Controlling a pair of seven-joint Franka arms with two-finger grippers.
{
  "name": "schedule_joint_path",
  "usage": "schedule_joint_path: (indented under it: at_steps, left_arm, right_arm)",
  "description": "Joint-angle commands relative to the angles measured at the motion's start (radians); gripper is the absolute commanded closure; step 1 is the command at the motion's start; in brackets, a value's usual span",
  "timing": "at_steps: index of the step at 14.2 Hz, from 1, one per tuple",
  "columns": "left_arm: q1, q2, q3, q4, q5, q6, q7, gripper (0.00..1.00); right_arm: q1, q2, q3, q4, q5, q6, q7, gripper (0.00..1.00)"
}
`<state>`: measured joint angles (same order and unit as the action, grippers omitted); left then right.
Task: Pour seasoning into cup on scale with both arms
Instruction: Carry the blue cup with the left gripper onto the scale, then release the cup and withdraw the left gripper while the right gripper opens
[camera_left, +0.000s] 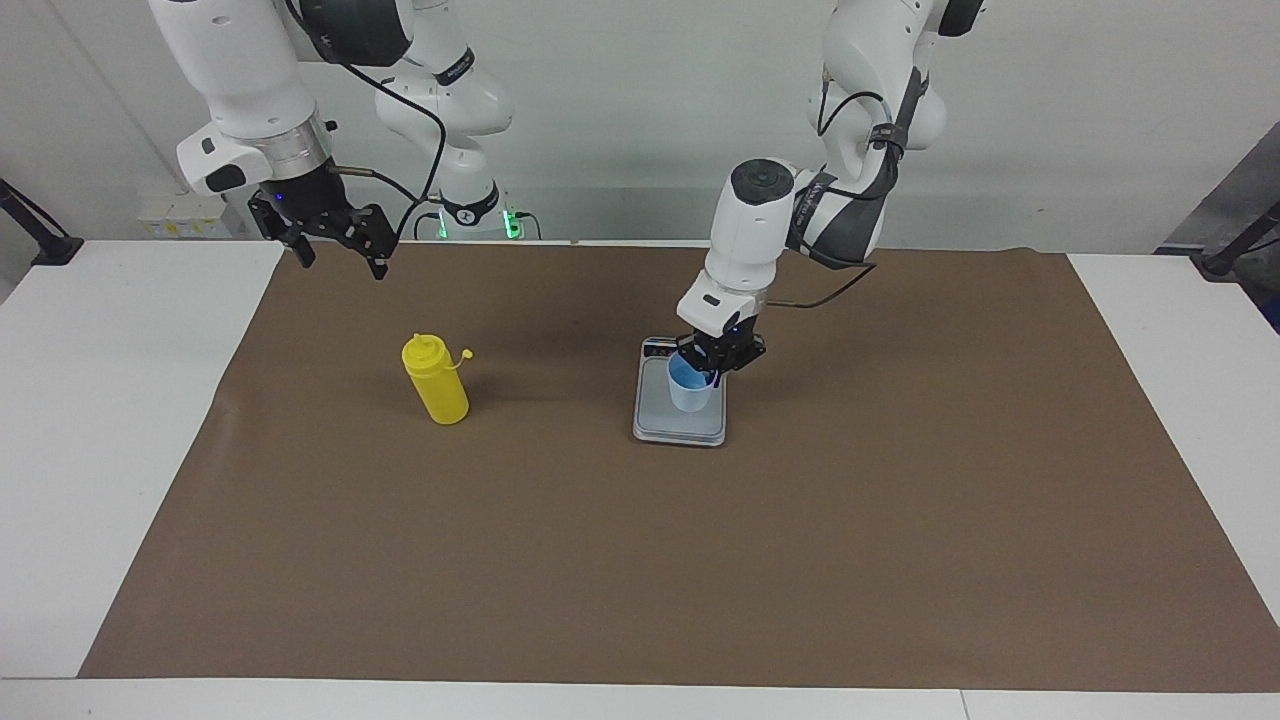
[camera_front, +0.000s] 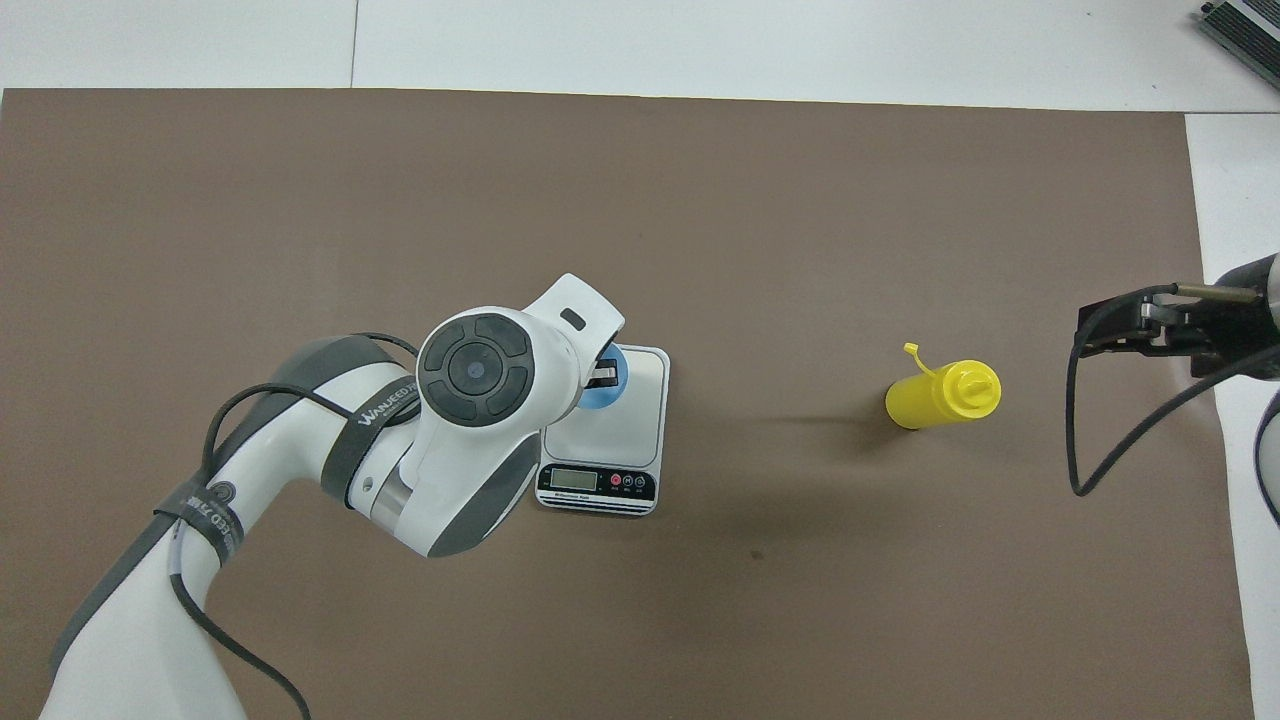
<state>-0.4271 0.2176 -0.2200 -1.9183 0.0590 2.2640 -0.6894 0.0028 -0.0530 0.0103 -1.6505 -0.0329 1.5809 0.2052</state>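
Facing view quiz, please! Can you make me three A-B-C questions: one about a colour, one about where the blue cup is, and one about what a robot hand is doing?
1. What colour is the squeeze bottle?
A. Red
B. Yellow
C. Green

2. Where is the blue cup?
A. Lying beside the squeeze bottle
B. On the white table edge
C. Upright at the kitchen scale

3. What is the left hand doing?
A. Pinching the cup's rim, shut
B. Hanging open over the squeeze bottle
C. Lifting the kitchen scale

Answers:
1 B, its whole body and nozzle top are bright yellow.
2 C, the cup sits over the scale's grey plate, far from the bottle.
3 A, its fingertips close on the cup's rim, one inside the cup.
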Motion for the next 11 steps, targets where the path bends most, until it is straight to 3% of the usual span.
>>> schedule_joint_path:
  at_steps: [1,2,3,5,6,7,8,11]
  left_arm:
    - [-0.027,0.012,0.018,-0.002,0.028,0.02,-0.03,1.0]
    - [-0.027,0.014,0.018,-0.002,0.028,0.02,-0.03,1.0]
    - [-0.027,0.014,0.018,-0.002,0.028,0.022,-0.03,0.93]
    - [-0.025,0.016,0.018,-0.004,0.028,0.032,-0.03,0.57]
    - [-0.025,0.016,0.019,-0.002,0.028,0.031,-0.03,0.26]
    - [-0.024,0.016,0.021,0.001,0.028,0.028,-0.032,0.04]
    - [-0.018,0.013,0.024,0.007,0.028,0.019,-0.032,0.0]
    - [0.022,-0.039,0.03,0.028,0.028,-0.056,-0.016,0.0]
  right_arm:
    - [-0.01,-0.004,0.005,-0.006,-0.004,-0.007,0.02,0.0]
    - [-0.01,-0.004,0.005,-0.006,-0.004,-0.007,0.046,0.0]
    - [-0.01,-0.004,0.005,-0.006,-0.004,-0.006,0.06,0.0]
    - [-0.012,-0.004,0.005,-0.008,-0.004,0.011,0.11,0.0]
    - [-0.015,-0.002,0.005,-0.008,-0.002,0.022,0.168,0.0]
    - [-0.015,-0.001,0.005,-0.009,-0.001,0.031,0.239,0.0]
    - [-0.021,0.004,0.005,-0.012,0.016,0.048,0.311,0.0]
    - [-0.081,0.033,0.004,-0.046,0.138,0.096,0.462,0.0]
